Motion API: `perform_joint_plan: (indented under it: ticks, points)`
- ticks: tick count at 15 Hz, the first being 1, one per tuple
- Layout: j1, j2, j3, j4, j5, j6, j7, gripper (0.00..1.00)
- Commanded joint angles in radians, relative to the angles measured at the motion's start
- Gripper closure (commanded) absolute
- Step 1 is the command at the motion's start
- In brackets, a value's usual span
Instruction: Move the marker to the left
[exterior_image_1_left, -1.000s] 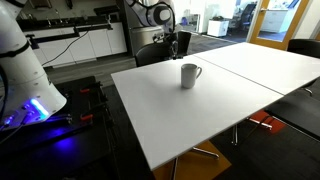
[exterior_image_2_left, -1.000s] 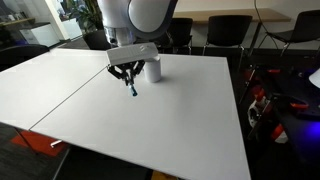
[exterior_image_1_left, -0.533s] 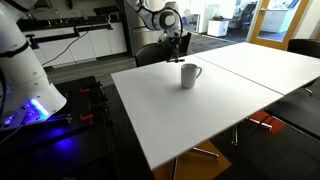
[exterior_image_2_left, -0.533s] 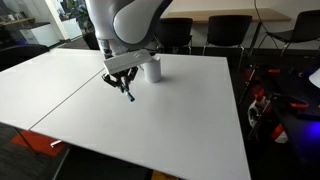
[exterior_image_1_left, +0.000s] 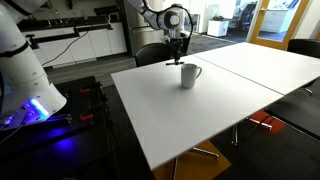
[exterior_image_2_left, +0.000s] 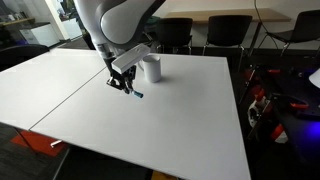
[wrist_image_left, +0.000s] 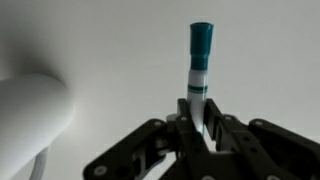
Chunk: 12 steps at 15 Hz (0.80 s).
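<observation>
My gripper (exterior_image_2_left: 124, 84) is shut on the marker (exterior_image_2_left: 133, 92), a slim stick that looks dark with a bluish tip from here. It is held about level a little above the white table (exterior_image_2_left: 150, 130), next to the white mug (exterior_image_2_left: 152, 68). In the wrist view the marker (wrist_image_left: 200, 50) has a white body and a teal cap and stands clamped between my fingers (wrist_image_left: 200, 118). The mug (wrist_image_left: 30, 115) is at the left edge of that view. In an exterior view my gripper (exterior_image_1_left: 179, 58) hangs right behind the mug (exterior_image_1_left: 188, 75); the marker is too small to make out there.
A seam (exterior_image_2_left: 75, 85) joins two white tables. Black chairs (exterior_image_2_left: 225, 35) stand behind the far edge. A white machine with blue light (exterior_image_1_left: 30, 95) stands on a black stand beside the table. Red and black gear (exterior_image_2_left: 265, 105) lies off the table's side.
The arm has come down a little and the wrist has turned, so the held marker now points with its tip toward the mug's side. The mug has not moved.
</observation>
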Motion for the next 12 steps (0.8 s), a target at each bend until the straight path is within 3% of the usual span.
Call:
perform_joint_plan:
  ticks: [1, 3, 4, 5, 7, 12]
  points:
    - [-0.003, 0.066, 0.0, 0.119, -0.024, -0.064, -0.121, 0.9]
    - [-0.005, 0.09, -0.001, 0.152, -0.024, -0.067, -0.162, 0.95]
    - [-0.007, 0.101, 0.0, 0.167, -0.023, -0.072, -0.181, 0.85]
    - [-0.01, 0.11, 0.003, 0.179, -0.021, -0.076, -0.199, 0.55]
    - [-0.013, 0.126, 0.004, 0.202, -0.018, -0.091, -0.219, 0.47]
    - [-0.011, 0.133, 0.004, 0.226, -0.012, -0.14, -0.22, 0.08]
